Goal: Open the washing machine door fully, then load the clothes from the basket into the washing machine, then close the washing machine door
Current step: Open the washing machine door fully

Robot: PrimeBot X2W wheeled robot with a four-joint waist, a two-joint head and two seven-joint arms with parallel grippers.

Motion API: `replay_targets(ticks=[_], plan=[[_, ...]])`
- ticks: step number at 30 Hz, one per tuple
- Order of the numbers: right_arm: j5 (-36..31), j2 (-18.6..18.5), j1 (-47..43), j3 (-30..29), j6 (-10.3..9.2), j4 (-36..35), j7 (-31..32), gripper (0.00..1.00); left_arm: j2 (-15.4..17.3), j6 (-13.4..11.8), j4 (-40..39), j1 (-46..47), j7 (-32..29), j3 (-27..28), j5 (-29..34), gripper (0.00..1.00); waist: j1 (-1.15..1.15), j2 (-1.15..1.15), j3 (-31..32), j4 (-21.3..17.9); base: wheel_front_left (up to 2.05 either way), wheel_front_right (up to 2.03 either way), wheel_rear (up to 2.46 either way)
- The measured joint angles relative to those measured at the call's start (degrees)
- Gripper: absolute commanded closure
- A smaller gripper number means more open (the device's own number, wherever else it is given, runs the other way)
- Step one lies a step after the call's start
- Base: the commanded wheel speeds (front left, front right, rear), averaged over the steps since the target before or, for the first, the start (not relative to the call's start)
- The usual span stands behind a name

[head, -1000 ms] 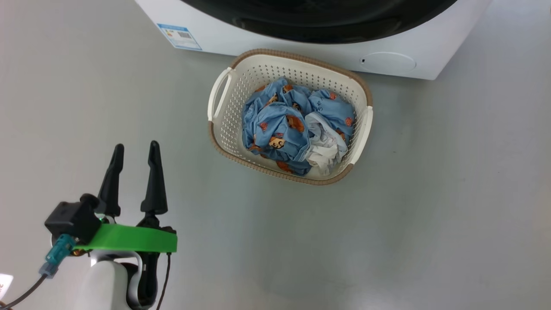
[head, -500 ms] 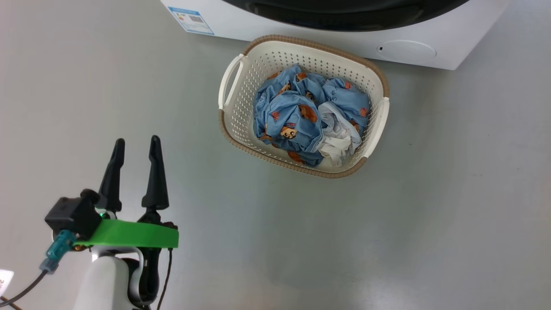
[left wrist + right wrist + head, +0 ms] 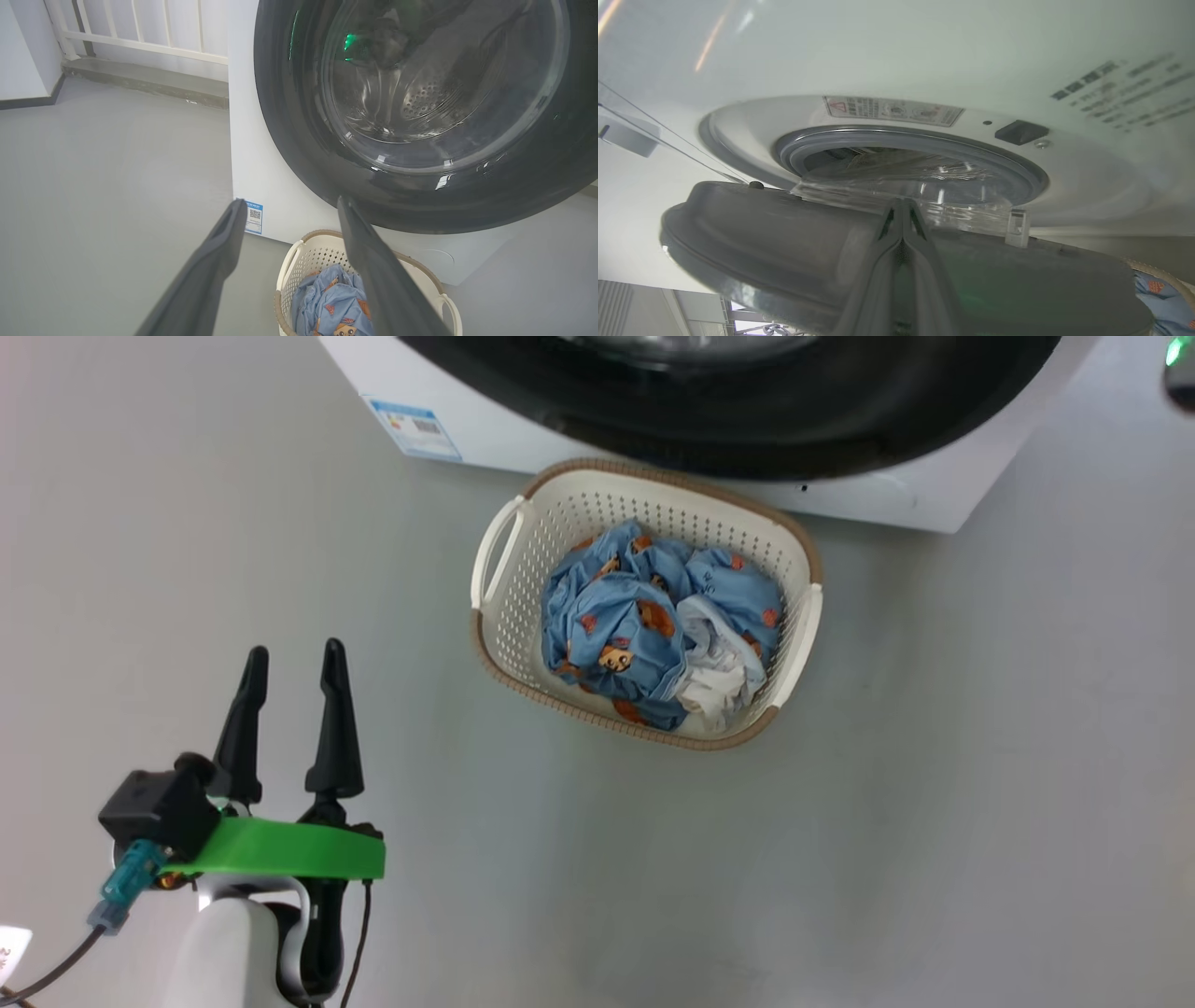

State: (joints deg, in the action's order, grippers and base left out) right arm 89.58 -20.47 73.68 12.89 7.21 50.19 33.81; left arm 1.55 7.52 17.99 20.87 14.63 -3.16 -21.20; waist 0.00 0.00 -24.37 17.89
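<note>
The white washing machine (image 3: 495,429) stands at the far side of the grey floor (image 3: 840,803); its glossy black washing machine door (image 3: 747,439) is ajar rather than fully open, since the right wrist view shows a gap between it and the grey gasket (image 3: 794,154); so the first step looks only partly done, with loading and closing all left. The cream basket (image 3: 512,607) sits on the floor just in front of the machine, its far rim under the door's lower edge; the clothes (image 3: 616,625), light-blue bear-print fabric with a white piece at their right, lie bunched inside it, none loaded. The right hand (image 3: 903,201) has its fingers pressed together, tips at the door's inner side; whether it pinches anything I cannot tell. The left hand (image 3: 292,651) hovers near left over bare floor, fingers moderately apart and empty, well apart from the basket. A blue label (image 3: 415,427) marks the machine's lower left corner; a white railing (image 3: 140,44) stands beyond; the basket's closeness may crowd the door's swing.
</note>
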Motion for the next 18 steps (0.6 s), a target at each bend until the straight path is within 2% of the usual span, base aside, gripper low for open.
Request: replay_targets(ticks=[9, 18], plan=[[0.7, 2.3, -7.0, 1.6, 0.00, -1.0, 4.4, 1.00, 0.3, 0.0, 0.6, -1.8, 0.0, 0.3, 0.7, 0.00, 0.00, 0.00, 4.0, -1.2, 0.00, 0.00, 0.00], [2.1, 4.0, -14.8, 2.1, 0.00, -2.2, 7.6, 1.00, 1.5, 0.0, 1.3, -4.3, 0.0, 0.3, 2.5, 0.00, -0.01, 0.00, 9.3, -0.8, 0.00, 0.00, 0.00]])
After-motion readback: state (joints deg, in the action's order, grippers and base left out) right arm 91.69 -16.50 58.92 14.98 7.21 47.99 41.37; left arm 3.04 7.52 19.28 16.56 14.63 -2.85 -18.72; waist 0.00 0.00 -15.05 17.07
